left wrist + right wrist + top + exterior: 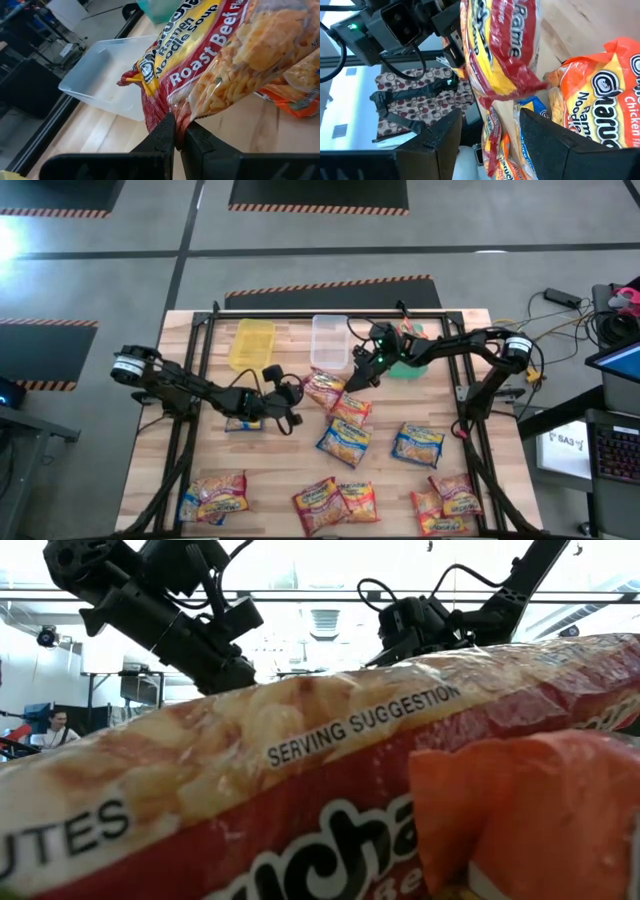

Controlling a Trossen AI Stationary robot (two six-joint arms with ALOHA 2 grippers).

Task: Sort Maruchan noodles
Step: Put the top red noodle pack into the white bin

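Red roast-beef packet (210, 55) pinched at crimped end by left gripper (176, 134), fingers closed on seam. Packet hangs lengthwise away from left fingers, near table centre (290, 480), just beside clear bin (107, 75). Right gripper (487, 135) spread wide, straddling same packet, not clamped. Loose packets (345, 440) below; bins beyond, room open.

Packets (350, 442) crowd centre — bins (329, 339) block rear.

The left arm reaches rightward toward the table's middle, its left gripper (176, 131) pinched tight. The right arm stretches leftward at the far side, right gripper (490, 130) spread wide.
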